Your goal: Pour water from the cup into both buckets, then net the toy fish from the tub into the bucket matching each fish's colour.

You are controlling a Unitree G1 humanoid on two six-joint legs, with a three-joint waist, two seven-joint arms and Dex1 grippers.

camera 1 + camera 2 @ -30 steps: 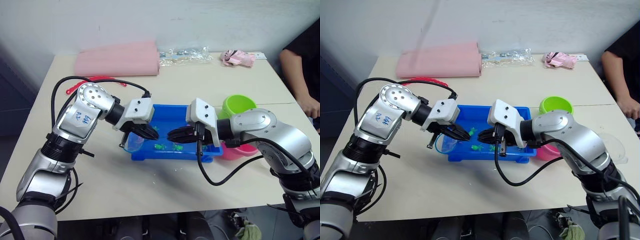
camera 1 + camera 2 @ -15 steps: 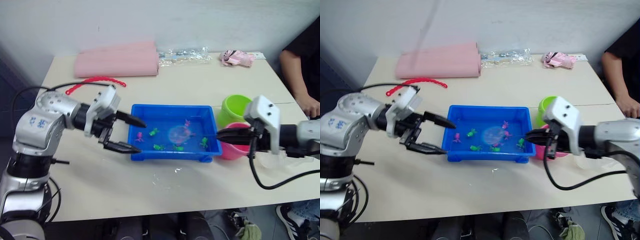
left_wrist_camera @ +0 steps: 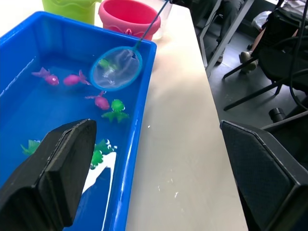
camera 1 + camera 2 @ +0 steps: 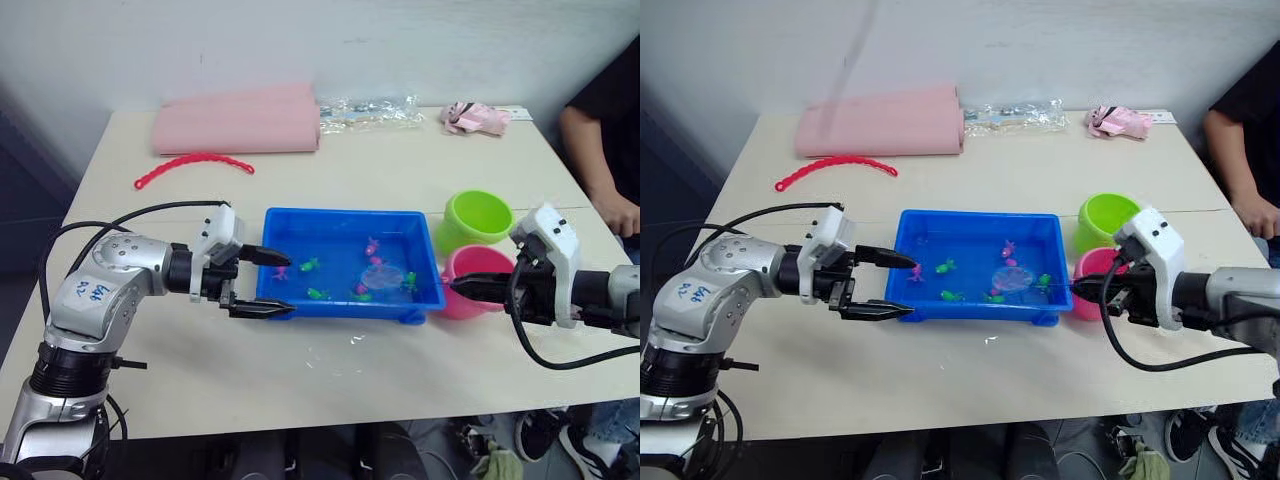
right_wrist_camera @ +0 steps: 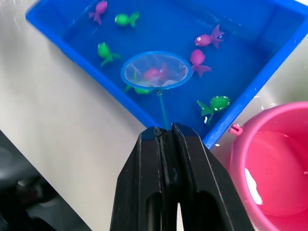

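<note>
Right claw [image 5: 163, 137] clamps the net's [image 5: 156, 70] thin handle, mesh hoop in the glossy tub [image 5: 269, 82]; left claw [image 4: 262, 283] gapes

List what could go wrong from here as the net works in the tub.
1. The net is held only at the end of its thin handle by the right gripper, so it could twist and tip out a fish.
2. A pink fish and a green fish both show at the hoop; scooping both would put one in the wrong bucket.
3. The left gripper straddles the tub rim and could nudge it, slopping water.
</note>
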